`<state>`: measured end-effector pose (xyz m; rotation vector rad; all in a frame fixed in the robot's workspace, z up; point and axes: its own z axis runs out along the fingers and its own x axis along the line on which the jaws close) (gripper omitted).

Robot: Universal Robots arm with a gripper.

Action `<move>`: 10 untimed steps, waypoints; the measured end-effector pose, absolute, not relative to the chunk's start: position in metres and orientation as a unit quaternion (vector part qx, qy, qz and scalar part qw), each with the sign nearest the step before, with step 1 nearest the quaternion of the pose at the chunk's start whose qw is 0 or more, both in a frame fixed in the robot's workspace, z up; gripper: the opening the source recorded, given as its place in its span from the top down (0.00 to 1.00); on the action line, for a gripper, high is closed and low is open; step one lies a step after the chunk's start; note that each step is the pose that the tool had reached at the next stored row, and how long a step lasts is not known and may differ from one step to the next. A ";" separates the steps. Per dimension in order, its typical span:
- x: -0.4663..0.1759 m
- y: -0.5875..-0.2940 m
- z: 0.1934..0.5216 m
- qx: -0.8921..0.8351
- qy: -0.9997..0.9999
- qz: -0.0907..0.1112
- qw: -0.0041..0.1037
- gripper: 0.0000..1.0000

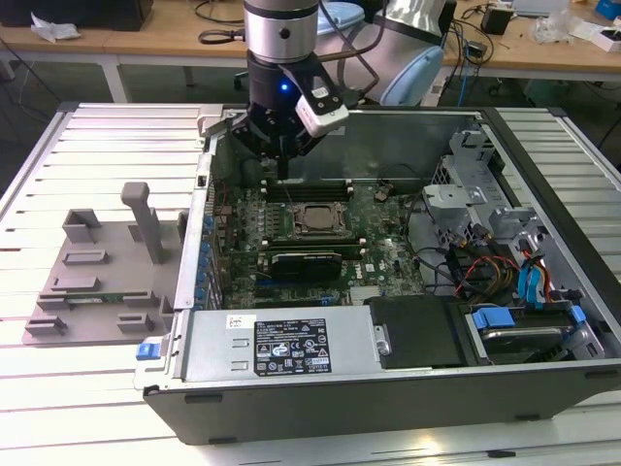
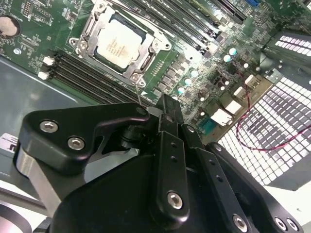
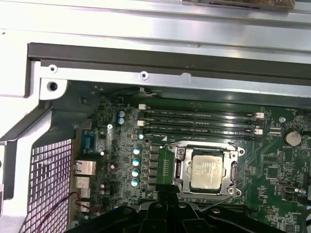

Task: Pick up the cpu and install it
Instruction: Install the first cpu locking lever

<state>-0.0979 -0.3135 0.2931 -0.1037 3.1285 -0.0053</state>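
The cpu (image 1: 312,217) is a small square chip with a silvery top plate. It lies flat inside the metal socket frame (image 1: 291,216) on the green motherboard, seen in both wrist views (image 2: 119,42) (image 3: 209,170). My gripper (image 1: 282,173) hangs above the memory slots just behind the socket, a little toward the exterior view's left of the chip. It is apart from the chip. Its black fingers (image 2: 165,108) stand pressed together with nothing between them, and their tips also show in the first wrist view (image 3: 168,193).
The open computer case (image 1: 291,349) lies on a slatted white table. A grey plastic tray (image 1: 97,272) with upright blocks sits at the exterior view's left. Drive cages and cables (image 1: 505,262) crowd the right side of the case. A dark heatsink (image 1: 309,262) sits in front of the socket.
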 end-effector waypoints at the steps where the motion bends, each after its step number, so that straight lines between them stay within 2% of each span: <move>1: -0.099 -0.314 0.293 -0.033 0.999 -0.002 0.006 0.89; 10: -0.109 -0.314 0.292 -0.033 0.999 -0.002 0.006 0.89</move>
